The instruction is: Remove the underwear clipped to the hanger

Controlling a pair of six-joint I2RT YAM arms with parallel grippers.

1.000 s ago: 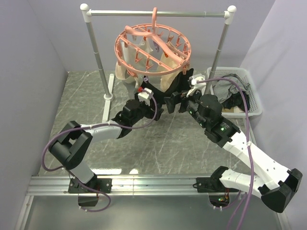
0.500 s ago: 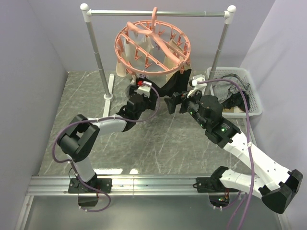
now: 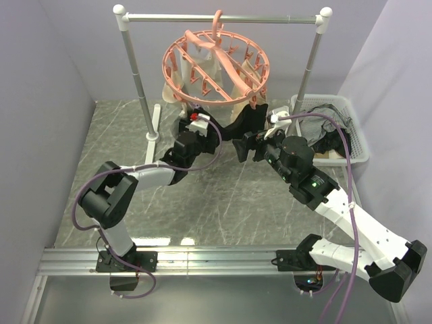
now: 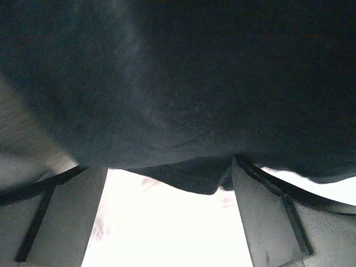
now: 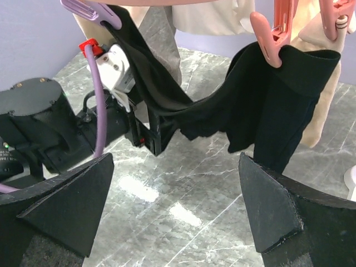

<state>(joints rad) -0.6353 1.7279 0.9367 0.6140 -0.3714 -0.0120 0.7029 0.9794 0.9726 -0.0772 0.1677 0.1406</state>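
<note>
The salmon-pink hanger (image 3: 216,66) hangs by its hook from the rail, with cream underwear (image 3: 177,91) and a black underwear (image 3: 239,125) clipped to it. In the right wrist view the black underwear (image 5: 222,114) sags between a purple clip (image 5: 92,10) and a pink clip (image 5: 267,41), beside a grey one (image 5: 161,39). My left gripper (image 3: 202,127) is under the ring, jaws apart, at the black garment's lower edge; the fabric fills its wrist view (image 4: 178,83) above the fingertips. My right gripper (image 5: 172,206) is open and empty, high, facing the black underwear.
The silver rail (image 3: 223,19) with white caps stands on two posts (image 3: 138,81) on the marble table. A white basket (image 3: 354,128) holding garments sits at the right, behind my right arm. Grey walls close both sides.
My left arm has reached forward, bringing its gripper under the ring to the black underwear. The hanger has swung slightly. My right gripper has barely shifted.
</note>
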